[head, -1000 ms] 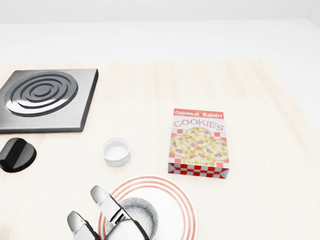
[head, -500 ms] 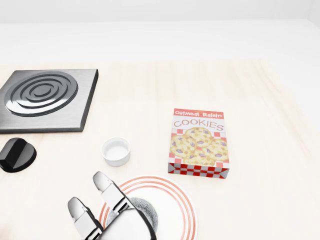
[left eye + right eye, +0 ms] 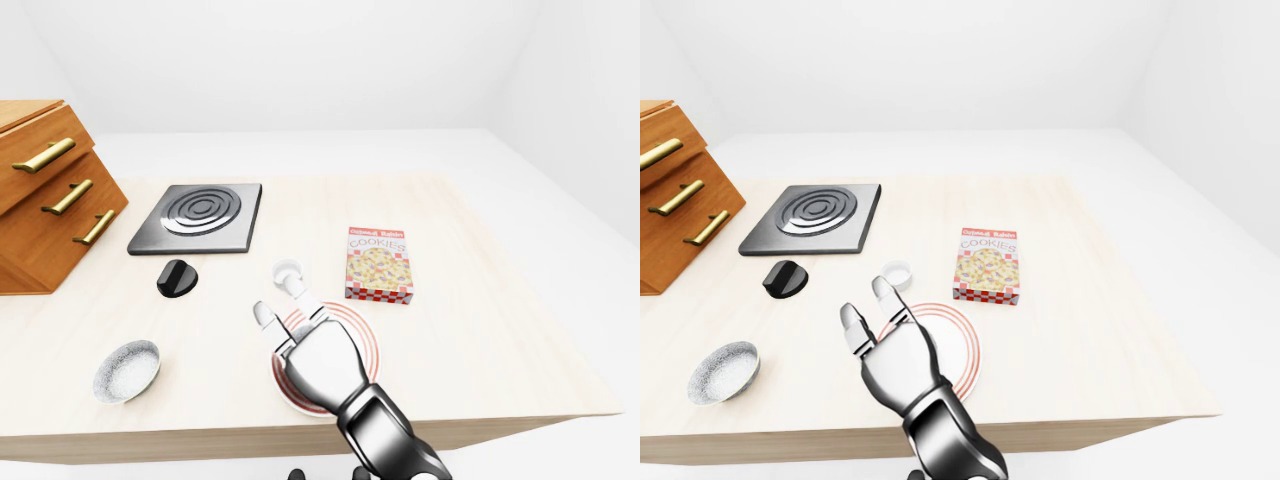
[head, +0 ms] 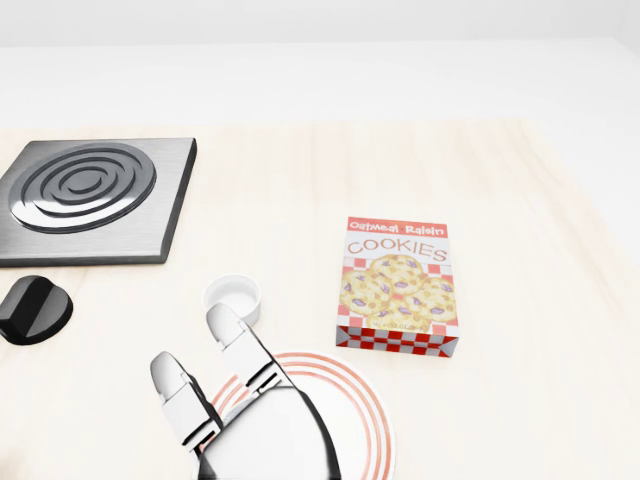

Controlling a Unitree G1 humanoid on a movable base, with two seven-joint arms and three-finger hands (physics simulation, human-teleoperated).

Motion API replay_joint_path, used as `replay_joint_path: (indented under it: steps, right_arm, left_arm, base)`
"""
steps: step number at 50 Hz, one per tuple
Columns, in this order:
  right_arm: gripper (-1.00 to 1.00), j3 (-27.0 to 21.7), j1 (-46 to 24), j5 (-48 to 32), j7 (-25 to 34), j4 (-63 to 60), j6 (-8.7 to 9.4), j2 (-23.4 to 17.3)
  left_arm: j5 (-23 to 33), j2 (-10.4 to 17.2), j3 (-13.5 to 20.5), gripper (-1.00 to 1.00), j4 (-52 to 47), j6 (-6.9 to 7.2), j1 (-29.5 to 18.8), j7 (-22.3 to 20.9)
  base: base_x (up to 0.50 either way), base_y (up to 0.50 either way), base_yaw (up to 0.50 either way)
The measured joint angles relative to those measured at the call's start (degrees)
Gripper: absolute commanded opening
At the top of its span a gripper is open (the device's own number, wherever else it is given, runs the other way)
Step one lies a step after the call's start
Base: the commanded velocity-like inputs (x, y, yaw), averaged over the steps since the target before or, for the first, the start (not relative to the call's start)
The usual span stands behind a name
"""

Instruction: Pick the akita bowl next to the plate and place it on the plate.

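- The fingers (image 4: 240,345) of the right hand (image 3: 320,360) are stretched out straight and released; nothing is seen grasped.
- The hand is held over the left part of the red-ringed plate (image 4: 365,410), so whatever lies beneath it is hidden.
- One speckled akita bowl (image 3: 125,370) is seen on the desk (image 3: 480,300), well left of the plate.
- A small white ramekin (image 4: 232,297) stands just beyond the plate, at the fingertips.
- Risk: the ramekin could be knocked if the hand is pushed further beyond the plate.
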Motion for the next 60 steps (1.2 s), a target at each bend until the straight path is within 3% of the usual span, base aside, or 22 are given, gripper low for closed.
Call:
replay_joint_path:
  steps: [60]
  right_arm:
    - [1.00, -8.3, -3.2, 4.3, 11.6, -13.3, 0.00, 2.0]
  left_arm:
    - [-0.2, 0.0, 0.1, 1.00, 0.0, -0.18, 0.2, -0.2]
  base:
    - [0.00, 0.00, 0.00]
